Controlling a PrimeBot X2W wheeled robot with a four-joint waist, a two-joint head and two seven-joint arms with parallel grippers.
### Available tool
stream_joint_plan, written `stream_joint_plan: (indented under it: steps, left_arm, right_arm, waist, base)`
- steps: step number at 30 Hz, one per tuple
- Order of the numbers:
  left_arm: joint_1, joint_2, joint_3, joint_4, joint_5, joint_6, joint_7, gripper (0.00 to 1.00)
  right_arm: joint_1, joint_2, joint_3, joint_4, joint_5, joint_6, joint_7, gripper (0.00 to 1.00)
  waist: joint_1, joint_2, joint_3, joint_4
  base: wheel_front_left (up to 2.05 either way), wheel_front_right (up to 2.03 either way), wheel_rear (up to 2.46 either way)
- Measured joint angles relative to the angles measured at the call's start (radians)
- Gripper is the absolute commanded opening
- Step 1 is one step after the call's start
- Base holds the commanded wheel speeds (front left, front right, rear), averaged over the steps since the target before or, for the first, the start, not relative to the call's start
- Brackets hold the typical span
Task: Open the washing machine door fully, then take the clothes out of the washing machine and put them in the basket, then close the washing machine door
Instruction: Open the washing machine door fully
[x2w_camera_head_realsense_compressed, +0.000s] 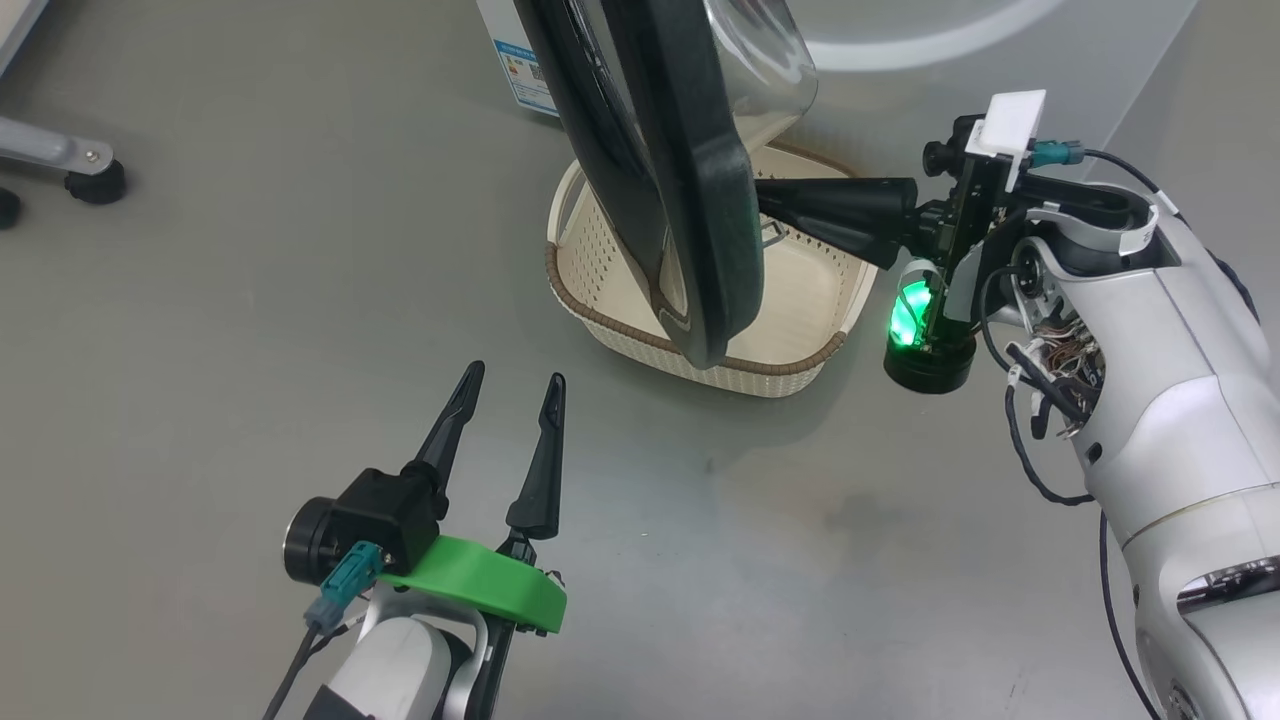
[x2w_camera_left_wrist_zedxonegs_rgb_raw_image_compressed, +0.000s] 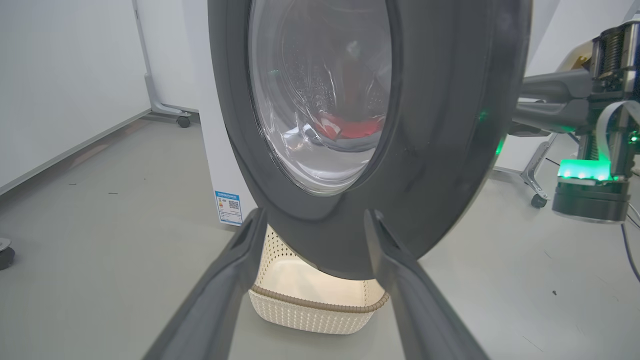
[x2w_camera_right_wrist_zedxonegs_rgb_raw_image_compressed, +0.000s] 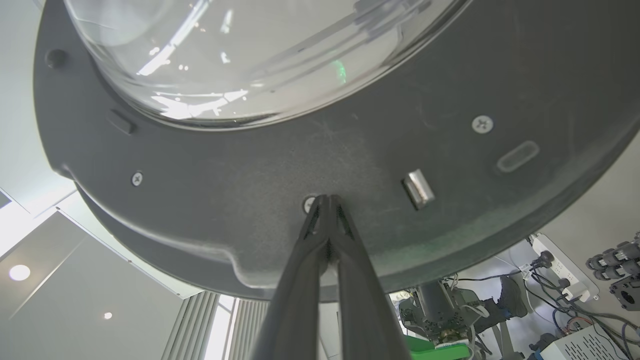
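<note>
Door (x2w_camera_head_realsense_compressed: 700, 200) partly open, edge-on above the basket (x2w_camera_head_realsense_compressed: 606, 322). Right gripper (x2w_camera_right_wrist_zedxonegs_rgb_raw_image_compressed: 327, 198): fingers pressed together, tips touching the door's inner rim. Left gripper (x2w_camera_head_realsense_compressed: 515, 375): fingers apart, empty, near the door's outer face. Red clothes (x2w_camera_left_wrist_zedxonegs_rgb_raw_image_compressed: 357, 129) inside the drum, seen through the glass.

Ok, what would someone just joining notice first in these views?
The washing machine door stands partly open, its black rim edge-on in the head view above the basket. The right gripper, shut, has its tips at the door's inner face. Through the glass, the left wrist view shows red clothes inside.
</note>
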Motion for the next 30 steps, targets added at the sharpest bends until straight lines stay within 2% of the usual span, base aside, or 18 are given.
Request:
stream_joint_plan:
  steps: [11, 18, 26, 27, 30]
  left_arm:
    - [0.009, 0.0, 0.001, 0.001, 0.0, 0.0, 0.0, 1.0]
    - [0.021, 0.0, 0.028, 0.002, 0.0, 0.0, 0.0, 1.0]
    - [0.024, 0.0, 0.076, 0.017, 0.015, 0.0, 0.0, 1.0]
    - [0.024, 0.0, 0.083, 0.019, 0.017, 0.0, 0.0, 1.0]
    - [0.032, 0.0, 0.111, 0.031, 0.028, 0.0, 0.0, 1.0]
  right_arm:
    - [0.062, 0.002, 0.156, -0.093, 0.107, 0.0, -0.043, 0.0]
    - [0.082, 0.002, 0.199, -0.132, 0.135, 0.0, -0.111, 0.0]
    - [0.102, 0.007, 0.202, -0.161, 0.145, -0.006, -0.197, 0.0]
    - [0.104, 0.008, 0.201, -0.161, 0.138, -0.001, -0.209, 0.0]
    - [0.126, 0.006, 0.204, -0.159, 0.065, 0.042, -0.272, 0.0]
  waist:
    - [0.0, 0.0, -0.011, 0.006]
    - [0.0, 0.0, -0.018, 0.001]
    - [0.0, 0.0, -0.049, -0.029]
    - [0.0, 0.0, -0.054, -0.034]
    - [0.0, 0.0, -0.079, -0.059]
  base:
    - [0.0, 0.0, 0.0]
    - [0.0, 0.0, 0.0]
    - [0.0, 0.0, 0.0]
    - [0.0, 0.0, 0.0]
    - [0.0, 0.0, 0.0]
